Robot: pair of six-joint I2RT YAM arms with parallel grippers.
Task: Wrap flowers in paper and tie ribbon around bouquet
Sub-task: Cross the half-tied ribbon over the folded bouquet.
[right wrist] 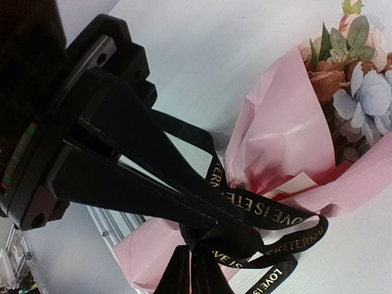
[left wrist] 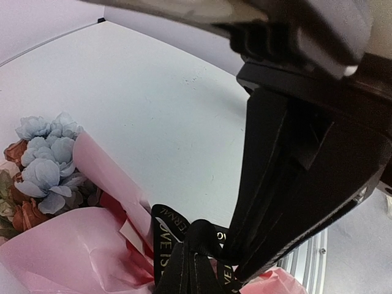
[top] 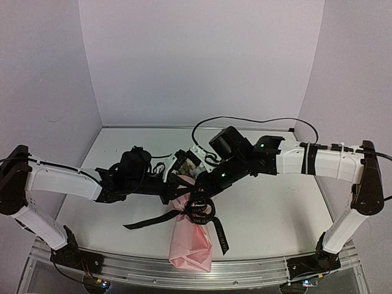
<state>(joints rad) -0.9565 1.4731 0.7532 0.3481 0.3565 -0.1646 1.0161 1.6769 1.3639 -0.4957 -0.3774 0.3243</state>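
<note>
Pinching the likely soft, slippery ribbon at its knot, left end effector fully closed, right end effector almost; light, crushable bouquet at counter 6 o'clock, best grabbed at the ribbon-cinched waist.

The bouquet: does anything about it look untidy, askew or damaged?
Slightly. The ribbon is tied around the bouquet, but its tails are uneven: one trails far left on the table, the other runs short beside the crumpled paper.

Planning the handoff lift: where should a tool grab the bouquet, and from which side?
Grip the bouquet at the waist cinched by the ribbon, from above, closing across the flat-lying cone. It's narrowest there; the flowers and loose paper tail would likely crush.
</note>
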